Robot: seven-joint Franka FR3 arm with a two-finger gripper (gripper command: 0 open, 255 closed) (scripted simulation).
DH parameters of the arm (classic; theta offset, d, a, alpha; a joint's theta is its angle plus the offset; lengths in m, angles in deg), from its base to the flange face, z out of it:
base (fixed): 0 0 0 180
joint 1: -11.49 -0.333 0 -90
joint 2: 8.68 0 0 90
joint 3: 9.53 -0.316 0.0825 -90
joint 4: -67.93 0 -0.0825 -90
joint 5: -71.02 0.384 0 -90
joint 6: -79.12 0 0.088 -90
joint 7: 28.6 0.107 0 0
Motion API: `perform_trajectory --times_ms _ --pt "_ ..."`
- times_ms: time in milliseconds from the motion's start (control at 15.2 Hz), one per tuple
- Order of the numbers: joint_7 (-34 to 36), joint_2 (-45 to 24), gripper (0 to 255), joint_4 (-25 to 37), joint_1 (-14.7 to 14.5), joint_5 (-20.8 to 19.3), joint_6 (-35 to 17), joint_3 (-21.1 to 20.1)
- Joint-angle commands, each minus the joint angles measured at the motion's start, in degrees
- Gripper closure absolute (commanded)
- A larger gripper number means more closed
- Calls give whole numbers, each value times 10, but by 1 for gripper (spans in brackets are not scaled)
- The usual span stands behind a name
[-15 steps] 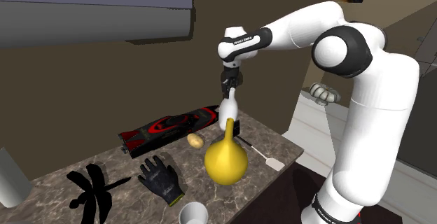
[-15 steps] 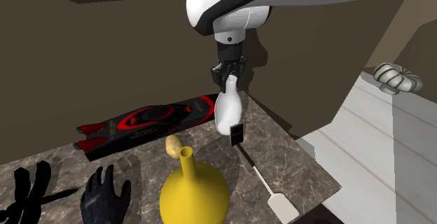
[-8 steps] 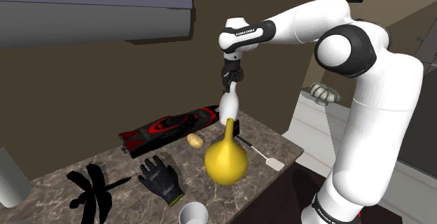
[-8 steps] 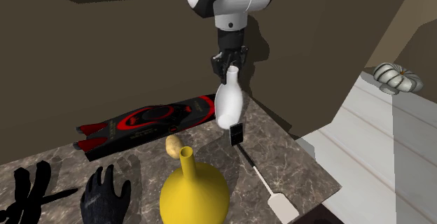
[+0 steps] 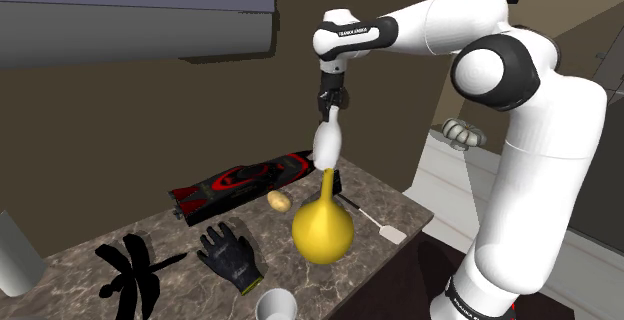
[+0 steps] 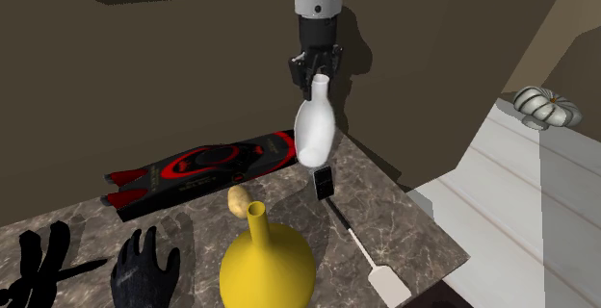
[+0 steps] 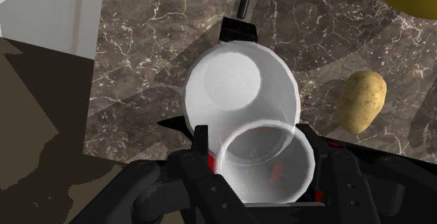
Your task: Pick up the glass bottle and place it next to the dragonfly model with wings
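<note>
Hanging above the back edge of the table (image 6: pixel 376 200), the white bottle (image 6: pixel 315 133) is pinched at its narrow neck by the jaws; smooth, rigid, probably fragile, it could slip.

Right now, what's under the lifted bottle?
Marble counter, with the spatula's black end poking out past the bottle. The gripper holds its neck. In the wrist view its body hides the spot straight below.
</note>
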Motion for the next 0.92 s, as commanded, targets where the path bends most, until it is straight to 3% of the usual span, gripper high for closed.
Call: perform_trajectory --times_ms 0,858 --pt "0 1 255 13 0 0 13 0" --pt "172 106 255 -118 -92 -15 -11 -77"
